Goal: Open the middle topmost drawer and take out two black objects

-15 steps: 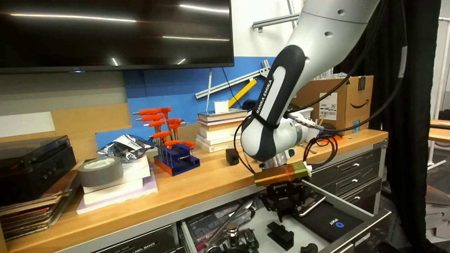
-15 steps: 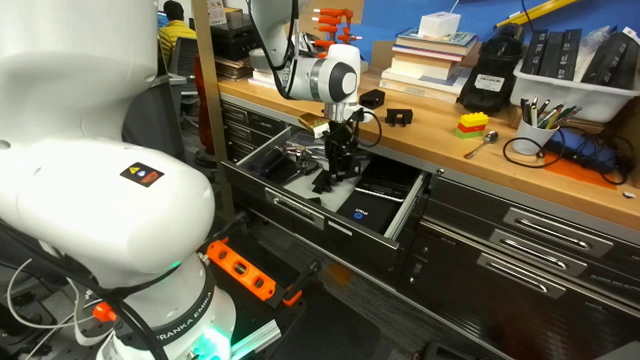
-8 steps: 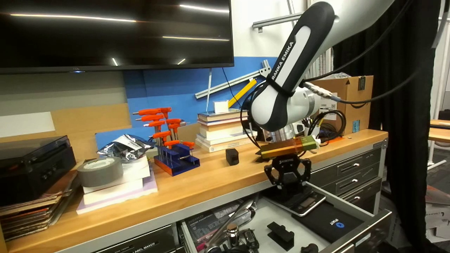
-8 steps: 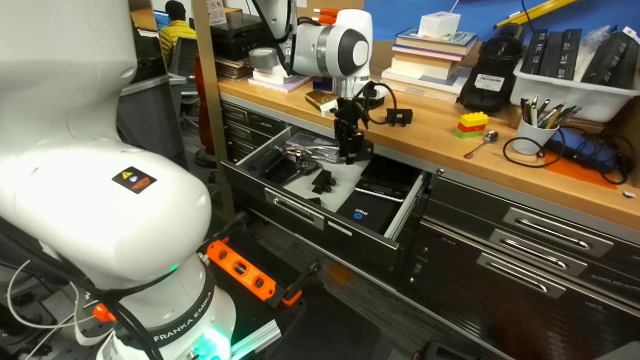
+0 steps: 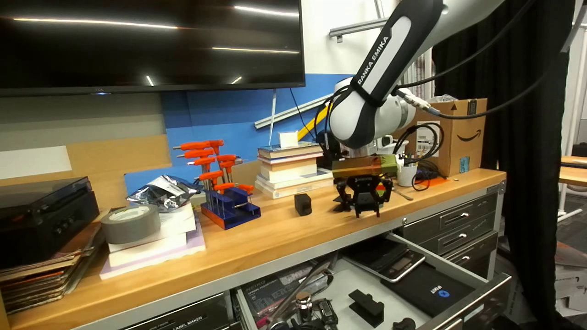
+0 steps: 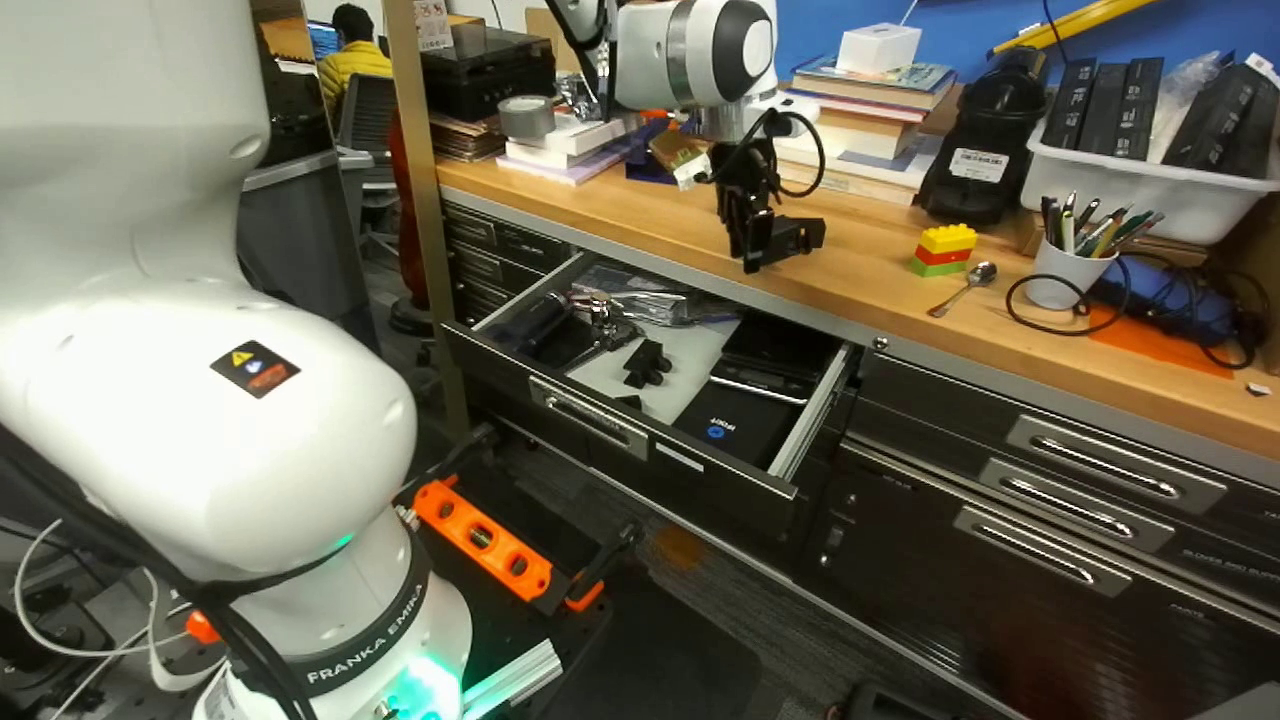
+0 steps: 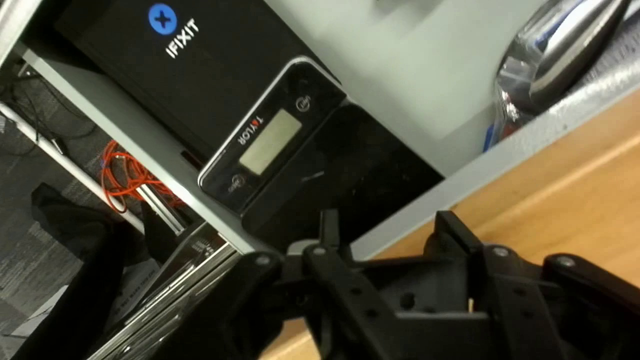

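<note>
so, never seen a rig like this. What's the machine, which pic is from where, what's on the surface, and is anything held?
It's a white robot arm ending in a gripper with two fingers. Two pictures come from cameras standing outside it; the third is from its wrist, looking past the fingers into an open drawer. On the counter are books, tape, orange-handled tools and a cup of pens, among other things. In the drawer lie a kitchen scale and a black part, with more around them. The gripper hovers near the counter's front edge and seems to grip a dark piece; black on black, its shape is hard to tell.
</note>
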